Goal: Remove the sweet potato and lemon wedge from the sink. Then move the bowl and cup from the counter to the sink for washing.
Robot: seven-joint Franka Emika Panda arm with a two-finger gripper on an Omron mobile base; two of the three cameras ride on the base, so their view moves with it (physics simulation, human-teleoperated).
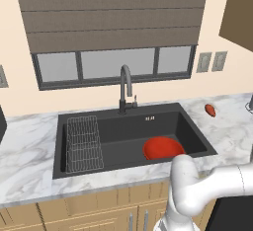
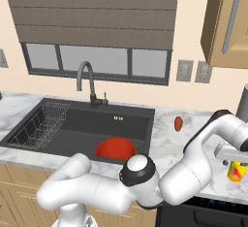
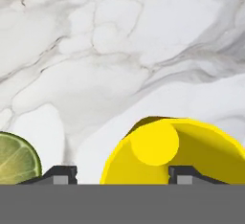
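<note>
While the red bowl lies inside the sink, at the end away from the wire rack, the arm reaches far out over the marble counter on the side of the sink away from the rack. The sweet potato rests on that counter just beyond the sink's rim, well apart from the bowl. Farther from the sink, the gripper hangs over the yellow cup, which stands upright on the counter. In the hand view one fingertip sits over the cup's mouth and the other outside its wall. The jaws stand apart; whether they press the cup's wall I cannot tell. The lemon wedge lies beside the cup, not touching it.
</note>
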